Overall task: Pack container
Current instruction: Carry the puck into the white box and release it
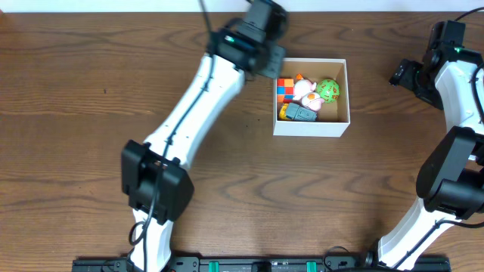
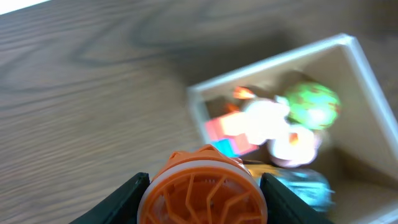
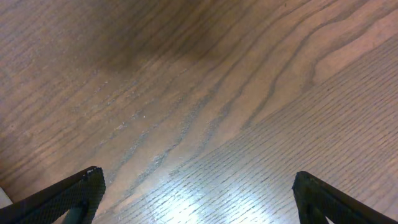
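Note:
The container (image 1: 311, 125) is a square box with white walls and a brown inside, at the back right of the table. It holds a colour cube (image 1: 285, 89), a pink toy (image 1: 305, 91), a green ball (image 1: 328, 90) and a grey-blue toy (image 1: 302, 113). My left gripper (image 1: 266, 62) hangs at the box's back left corner. It holds an orange and white wheel-shaped toy (image 2: 204, 192), seen in the left wrist view with the container (image 2: 348, 46) beyond it. My right gripper (image 3: 198, 199) is open and empty over bare wood; in the overhead view it (image 1: 402, 74) is right of the box.
The brown wooden table (image 1: 91, 91) runs wide to the left and front of the box. The right arm (image 1: 454, 136) stands along the right edge. A black rail (image 1: 249, 264) lies at the front edge.

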